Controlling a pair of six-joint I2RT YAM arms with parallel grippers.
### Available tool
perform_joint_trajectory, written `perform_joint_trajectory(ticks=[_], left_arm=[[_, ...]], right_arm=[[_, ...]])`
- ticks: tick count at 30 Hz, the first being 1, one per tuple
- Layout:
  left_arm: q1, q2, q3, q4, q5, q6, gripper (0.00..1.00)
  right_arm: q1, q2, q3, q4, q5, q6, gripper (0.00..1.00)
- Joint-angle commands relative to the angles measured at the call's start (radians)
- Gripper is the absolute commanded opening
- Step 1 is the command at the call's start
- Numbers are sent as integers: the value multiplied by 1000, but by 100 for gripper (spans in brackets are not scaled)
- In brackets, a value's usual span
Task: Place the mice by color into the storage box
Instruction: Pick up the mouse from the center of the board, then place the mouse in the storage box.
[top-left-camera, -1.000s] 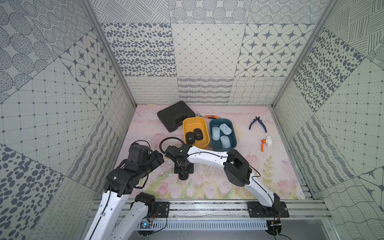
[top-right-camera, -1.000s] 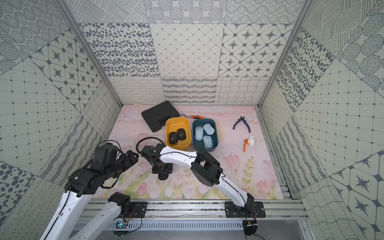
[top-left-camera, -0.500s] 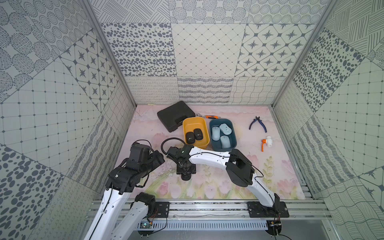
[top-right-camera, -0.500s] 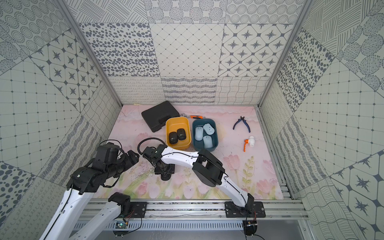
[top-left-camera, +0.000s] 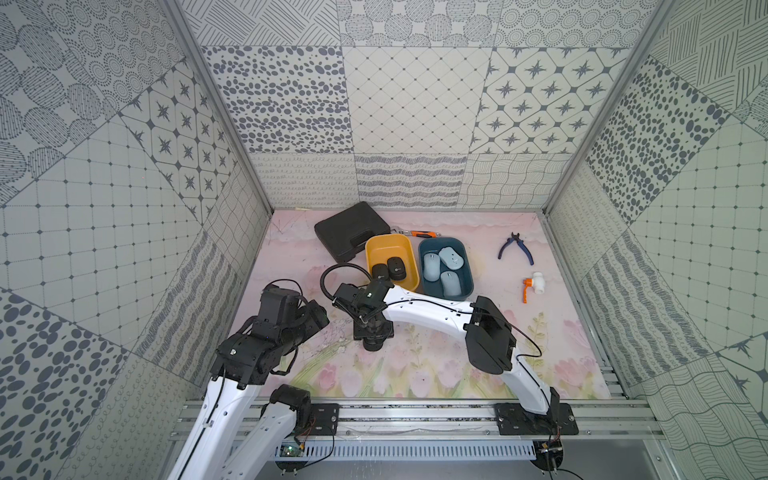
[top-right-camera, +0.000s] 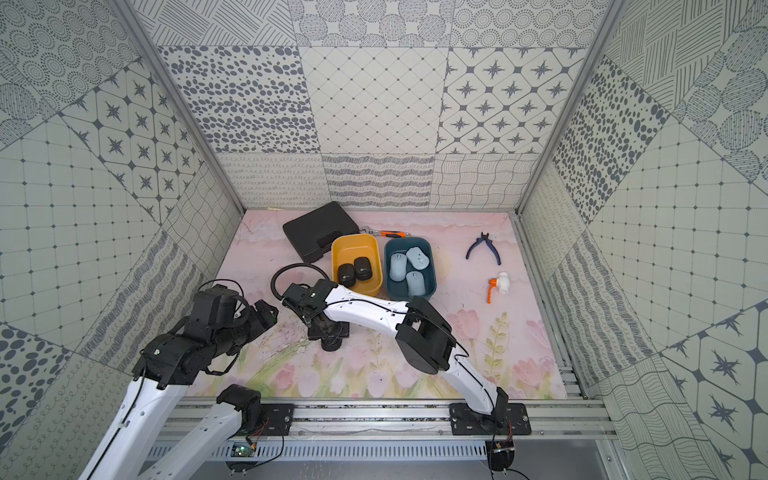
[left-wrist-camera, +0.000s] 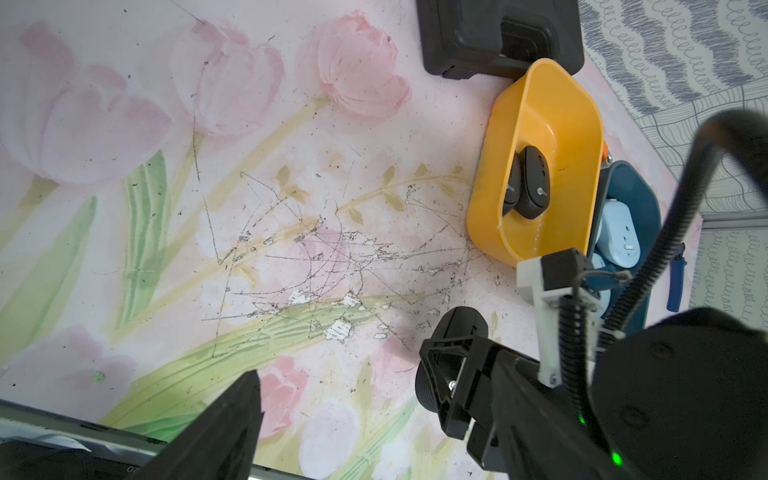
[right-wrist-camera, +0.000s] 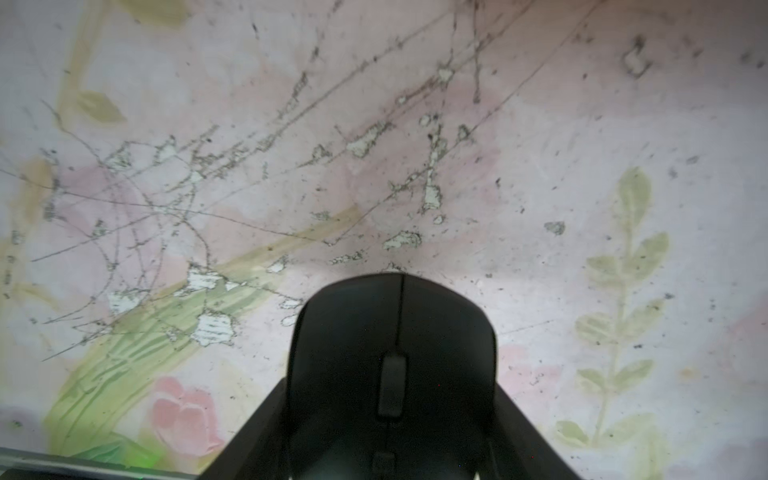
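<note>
My R gripper (top-left-camera: 372, 332): jaws clamped on a black mouse (right-wrist-camera: 392, 332), one finger on each flank. Mouse long axis runs in line w/ the fingers, nose out past the tips. Cannot tell if it is clear of the mat (top-left-camera: 415, 374).

In both top views the yellow bin (top-left-camera: 390, 248) lies up-frame and slightly right of my grip, near. Two black mice (top-left-camera: 380, 272) sit side by side at its lower-frame end; the upper-frame end is bare. Judgement: the drop spot is that bare end, so I carry over the pair.

Blue bin (top-left-camera: 468, 266), just beside yellow on the right, holds three pale blue mice (top-left-camera: 451, 257).

L gripper (top-left-camera: 318, 314), left of mine in the frame, is farther from the bins. Its jaw state: open.
</note>
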Motion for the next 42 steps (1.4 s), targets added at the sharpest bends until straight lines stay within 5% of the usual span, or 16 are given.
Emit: perform_joint_trajectory(ticks=[1, 14, 23, 35, 42], left_arm=[[-1, 4, 13, 26, 1, 6, 90], [0, 31, 29, 17, -8, -9, 90], [0, 101, 67, 39, -5, -14, 90], [1, 132, 52, 55, 5, -33, 90], [0, 155, 40, 59, 11, -20, 90]], right_arm=[[-22, -53, 53, -56, 46, -37, 43], [-184, 12, 355, -193, 65, -237, 44], [-323, 256, 695, -239, -35, -390, 45], [-430, 333, 630, -46, -140, -491, 46], [-461, 371, 630, 17, -264, -544, 71]])
